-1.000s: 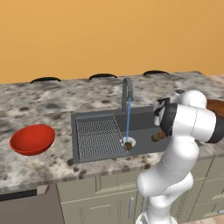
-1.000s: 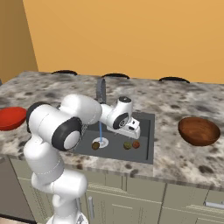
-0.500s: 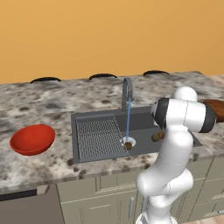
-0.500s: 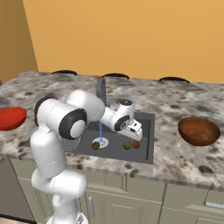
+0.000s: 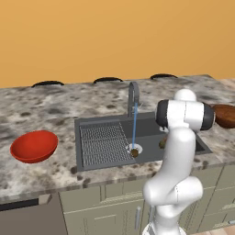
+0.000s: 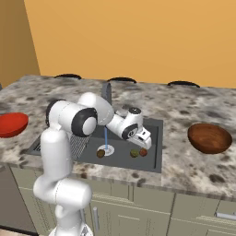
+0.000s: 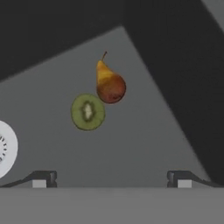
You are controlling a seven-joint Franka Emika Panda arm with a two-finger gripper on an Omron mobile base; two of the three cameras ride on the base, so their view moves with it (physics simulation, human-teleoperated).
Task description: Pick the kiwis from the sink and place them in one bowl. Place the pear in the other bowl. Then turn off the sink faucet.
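Gripper point(image 7: 111, 179) hangs over the sink point(image 6: 152, 161) floor with jaws wide open and empty, cut green kiwi point(image 7: 88, 112) lying ahead toward 11 o'clock in hand view, touching the pear point(image 7: 110, 84) at its 1 o'clock.

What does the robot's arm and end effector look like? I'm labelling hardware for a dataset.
The arm is made of glossy white rounded segments with dark grey bands at the joints. No cables or markings show. The end effector is a small white block; its two finger tips are dark with pale pads.
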